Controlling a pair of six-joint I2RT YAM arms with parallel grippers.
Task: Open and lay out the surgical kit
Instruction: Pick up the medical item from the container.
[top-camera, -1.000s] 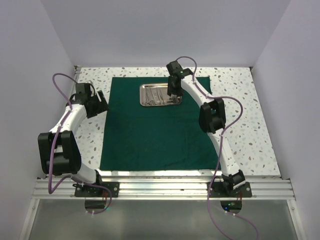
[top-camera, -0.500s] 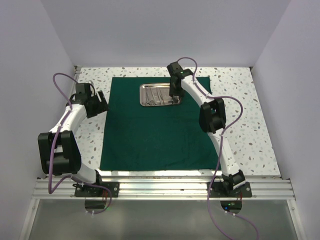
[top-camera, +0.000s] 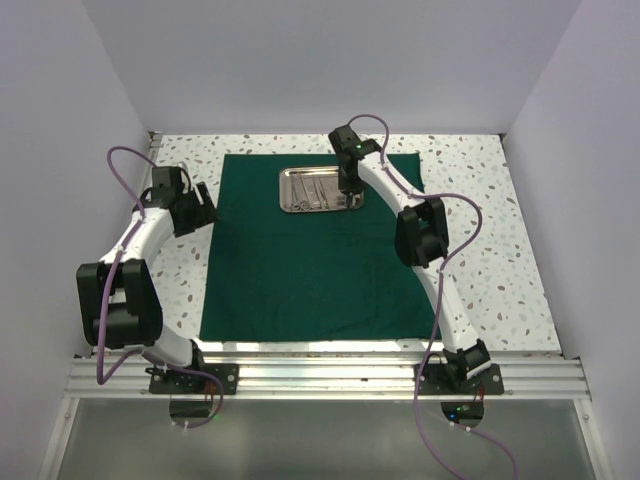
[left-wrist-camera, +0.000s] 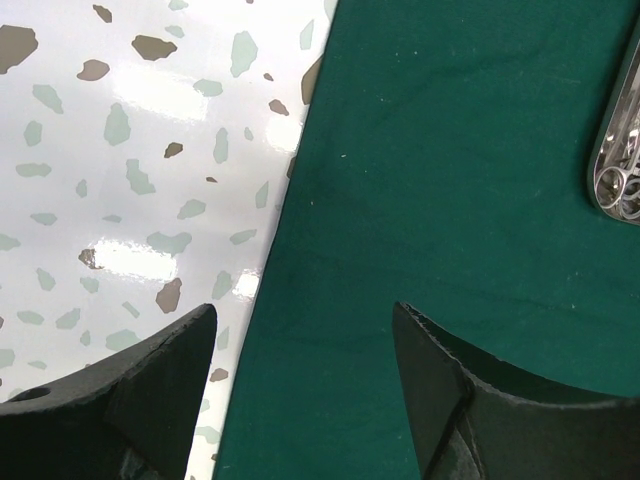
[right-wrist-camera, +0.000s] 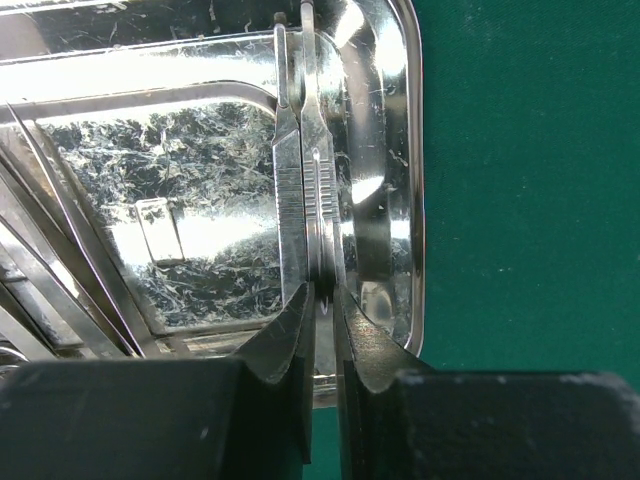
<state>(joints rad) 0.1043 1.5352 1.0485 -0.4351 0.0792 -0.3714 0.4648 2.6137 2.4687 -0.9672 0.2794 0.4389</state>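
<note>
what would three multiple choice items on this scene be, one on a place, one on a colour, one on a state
1. Where on the dark green cloth drape does the shiny rectangular steel tray sit?
A) at its near edge
B) on its far part
C) on its near left corner

2. What colour are the long arm links between the joints?
A) white
B) red
C) blue

3. What is the right claw doing?
A) gaping wide over bare cloth
B) resting shut outside the tray
C) pinching a slim silver instrument inside the tray

Answers:
1 B, the top view shows the tray close to the drape's far edge.
2 A, the links are white between black joints.
3 C, the right wrist view shows the claw closed on the instrument's handle over the tray floor.
</note>
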